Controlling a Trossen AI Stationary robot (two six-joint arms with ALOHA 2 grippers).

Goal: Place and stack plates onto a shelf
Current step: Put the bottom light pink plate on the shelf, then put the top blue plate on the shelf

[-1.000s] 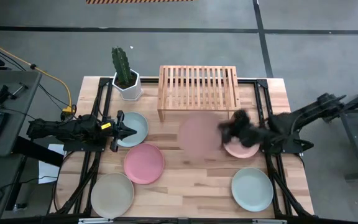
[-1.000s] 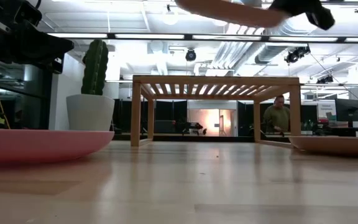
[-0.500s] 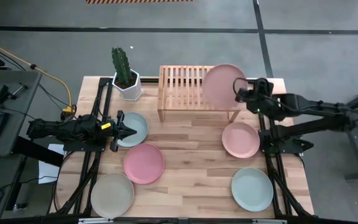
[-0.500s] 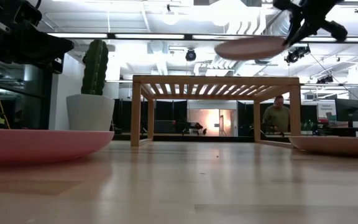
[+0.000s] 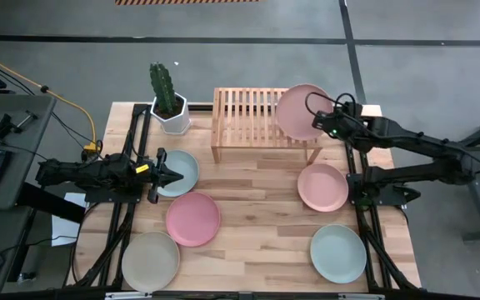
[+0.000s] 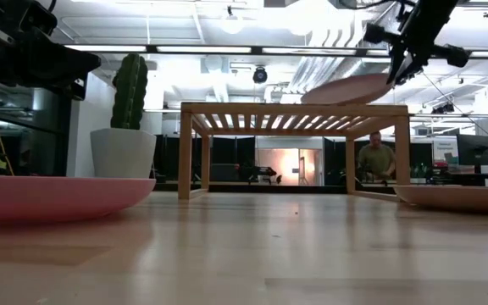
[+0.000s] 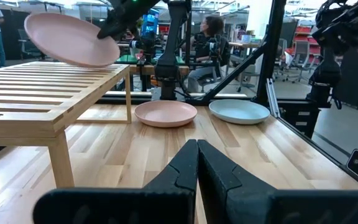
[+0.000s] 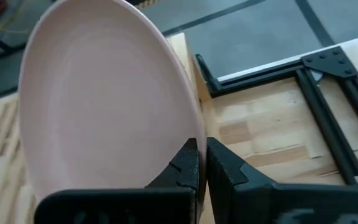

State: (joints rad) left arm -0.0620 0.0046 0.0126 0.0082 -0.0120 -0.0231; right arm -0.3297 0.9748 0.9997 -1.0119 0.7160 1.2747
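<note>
One pink plate [image 5: 301, 112] is in our right gripper [image 5: 327, 125], fingers pinched on its rim at the edge nearest the arm. The plate hangs tilted over the right end of the shelf [image 5: 248, 117]; in the low view its far edge dips toward the slats and the gripped edge rides higher, and we cannot tell if it touches the wood. So the plate lies from the gripper out toward the shelf middle, and lowering the gripped side would lay it flat, we judge. Five other plates sit on the table: pink [image 5: 322, 187], pale green [image 5: 337, 252], pink [image 5: 192, 218], beige [image 5: 151, 260], pale blue [image 5: 184, 169]. Our left gripper [image 5: 167, 174] waits with fingers closed, empty, high above the pale blue plate, well apart from the shelf.
</note>
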